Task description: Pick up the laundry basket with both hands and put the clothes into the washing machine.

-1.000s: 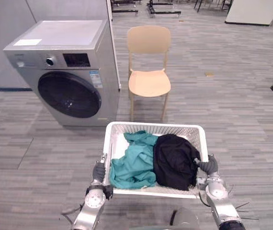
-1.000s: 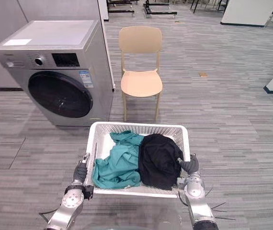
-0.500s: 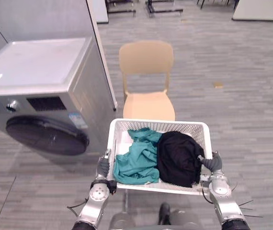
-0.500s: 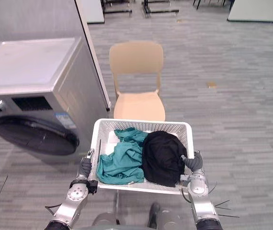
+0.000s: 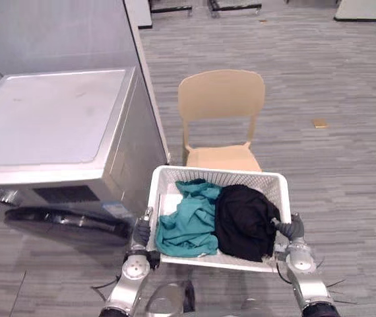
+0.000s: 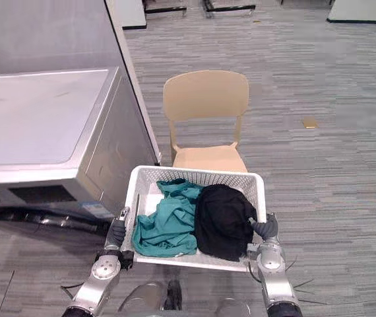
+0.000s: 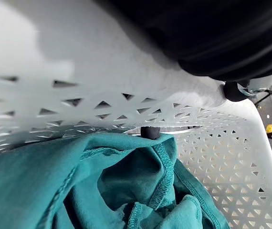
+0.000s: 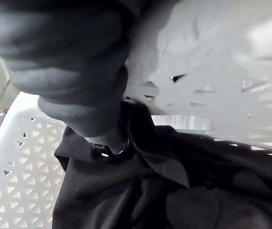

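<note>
- Gripping the basket (image 5: 218, 174) at its two short ends, off the floor (image 5: 346, 165), low in front of the body.
- Carrying it level, open side up, with the long axis running left to right and the far long rim toward the chair (image 5: 221, 105).
- Clenching the left hand (image 5: 140, 232) round the left end's rim, with a dark fingertip (image 7: 149, 132) poking through the handle slot just above the teal cloth (image 7: 78, 181).
- Clenching the right hand (image 5: 292, 228) over the right end's rim, dark cover against the wall, right beside the black cloth (image 8: 141, 200).
- Hard to make out most of either hand's fingers behind the rims.
- Hiding the front of the chair's seat behind the far rim.
- Close to the washer (image 5: 56, 125), just left of the basket, seen from above, cut off at the left edge.
- Seeing the door (image 5: 62, 221) only as a dark band under the front panel; cannot tell whether open or closed.
- Holding two garments inside: teal cloth in the left half, black cloth in the right, touching, the black one heaped against the right rim, with bare white bottom at the far left corner.
</note>
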Available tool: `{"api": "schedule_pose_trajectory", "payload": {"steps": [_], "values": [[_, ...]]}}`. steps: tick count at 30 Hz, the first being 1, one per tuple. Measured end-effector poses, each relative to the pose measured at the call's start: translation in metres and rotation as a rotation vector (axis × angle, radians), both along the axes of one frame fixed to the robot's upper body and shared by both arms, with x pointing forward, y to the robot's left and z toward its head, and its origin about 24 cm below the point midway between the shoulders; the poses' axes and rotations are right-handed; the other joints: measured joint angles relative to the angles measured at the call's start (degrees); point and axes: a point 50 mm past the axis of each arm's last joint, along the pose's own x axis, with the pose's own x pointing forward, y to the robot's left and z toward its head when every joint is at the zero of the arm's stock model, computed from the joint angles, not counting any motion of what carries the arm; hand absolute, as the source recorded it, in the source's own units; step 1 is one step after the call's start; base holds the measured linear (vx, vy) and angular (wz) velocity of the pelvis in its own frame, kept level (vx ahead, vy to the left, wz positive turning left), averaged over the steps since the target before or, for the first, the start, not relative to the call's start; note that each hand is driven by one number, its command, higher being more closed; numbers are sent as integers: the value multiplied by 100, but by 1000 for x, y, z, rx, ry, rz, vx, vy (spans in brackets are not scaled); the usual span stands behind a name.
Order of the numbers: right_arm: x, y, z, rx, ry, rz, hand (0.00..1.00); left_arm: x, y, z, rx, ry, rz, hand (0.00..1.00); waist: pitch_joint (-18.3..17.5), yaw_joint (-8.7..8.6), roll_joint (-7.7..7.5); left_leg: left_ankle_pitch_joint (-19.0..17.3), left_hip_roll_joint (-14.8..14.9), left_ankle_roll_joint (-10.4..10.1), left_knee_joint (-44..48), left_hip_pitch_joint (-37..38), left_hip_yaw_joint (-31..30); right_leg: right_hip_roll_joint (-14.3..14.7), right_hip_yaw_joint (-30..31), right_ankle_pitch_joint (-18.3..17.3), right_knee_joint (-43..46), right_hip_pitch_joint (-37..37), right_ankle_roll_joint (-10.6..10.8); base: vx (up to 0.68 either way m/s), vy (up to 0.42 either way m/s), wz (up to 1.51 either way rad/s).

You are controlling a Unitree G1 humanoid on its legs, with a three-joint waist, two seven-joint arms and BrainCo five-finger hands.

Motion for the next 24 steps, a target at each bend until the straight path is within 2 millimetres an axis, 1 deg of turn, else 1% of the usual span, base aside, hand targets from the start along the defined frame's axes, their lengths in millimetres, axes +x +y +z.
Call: {"api": "schedule_pose_trajectory", "payload": {"steps": [1,2,3,4,5,6,7,8,9,10,12,14,16,18,20,21,22,23,24], "values": [[-1,-1,0,0,-1,-4,100,0,0,0,0,-1,-3,100,-3,3,-5,-10,32,-20,8,9,-39,-4,28,-41,-50,-90,11,216,-154,33],[-3,-2,-1,6,3,-18,100,1,-2,1,3,-3,-13,100,-1,2,0,-30,103,-87,25,51,-129,29,83,-82,-313,-189,60,180,-202,35],[-6,-3,-3,8,9,-29,100,1,-3,1,6,-3,-21,100,-20,4,-30,-74,159,-209,65,86,-207,113,90,25,-876,-182,154,133,-196,38],[-8,-3,-4,10,12,-35,100,1,-3,1,14,-2,-29,100,-56,14,-89,-110,151,-273,112,79,-240,111,89,242,-1251,-143,192,128,-249,35],[-10,-1,-6,17,18,-41,100,1,0,1,36,-2,-41,100,-110,42,-261,-235,89,-442,249,68,-285,70,94,889,-1744,-128,393,104,-244,28],[-13,-4,-10,16,38,-49,100,0,-6,-4,18,19,-40,100,-183,30,-66,-290,310,-528,350,51,-403,264,43,884,-1851,25,303,140,-305,19],[-15,-6,-10,10,42,-54,100,-1,-8,-4,18,21,-47,100,-241,52,23,-314,409,-575,341,30,-420,366,35,895,-1997,71,283,140,-266,1],[-15,-9,-9,4,42,-57,100,-1,-10,-4,15,20,-54,100,-288,61,139,-291,547,-684,222,18,-453,560,-48,980,-2218,139,170,137,-262,-3],[-15,-10,-9,11,40,-63,100,1,-11,-3,16,15,-61,100,-315,12,181,-186,610,-807,0,50,-533,686,-134,1034,-2379,164,98,100,-190,3],[-16,-10,-9,14,40,-68,100,3,-11,-2,18,11,-69,100,-332,-16,208,-110,635,-841,-127,68,-570,717,-172,1055,-2433,169,67,70,-184,15],[-17,-13,-9,18,39,-81,100,9,-14,0,22,2,-88,100,-308,-19,169,177,695,-933,-579,149,-597,822,-265,1116,-2588,167,-22,53,-153,14],[-16,-16,-7,14,26,-90,100,14,-17,2,21,-10,-97,100,-288,1,140,299,697,-951,-699,92,-627,833,-296,1132,-2592,83,-48,9,-81,11],[-12,-17,-3,8,8,-88,100,21,-19,7,24,-33,-103,100,-254,1,127,342,679,-953,-700,-40,-634,814,-301,1146,-2558,-58,-67,-39,-26,2],[4,-16,7,6,-49,-81,100,37,-20,19,36,-90,-94,100,-50,0,95,430,607,-930,-662,-278,-615,759,-261,1153,-2359,-376,-77,-128,-1,-4],[38,-16,35,-9,-170,-58,100,67,-19,44,53,-195,-69,100,423,-12,85,548,508,-884,-577,-714,-575,622,-224,1205,-2076,-932,-107,-253,4,-4],[47,-16,42,-14,-197,-56,100,75,-18,51,58,-220,-62,100,539,-18,91,575,492,-888,-551,-838,-566,600,-211,1236,-2038,-1060,-123,-242,5,-4],[67,-15,57,-16,-248,-43,100,91,-15,67,67,-275,-44,100,785,-22,95,601,482,-885,-498,-1070,-546,582,-185,1310,-2002,-1298,-138,-233,-4,-7],[80,-13,68,-15,-283,-32,100,102,-13,78,78,-309,-34,100,945,-24,97,607,488,-896,-429,-1233,-538,586,-165,1373,-1997,-1443,-168,-244,-6,-16],[99,-7,86,-19,-334,-4,100,117,-8,93,90,-352,-1,100,1150,-19,92,632,500,-907,-355,-1429,-507,596,-110,1467,-2007,-1636,-182,-177,-3,-14]]}}
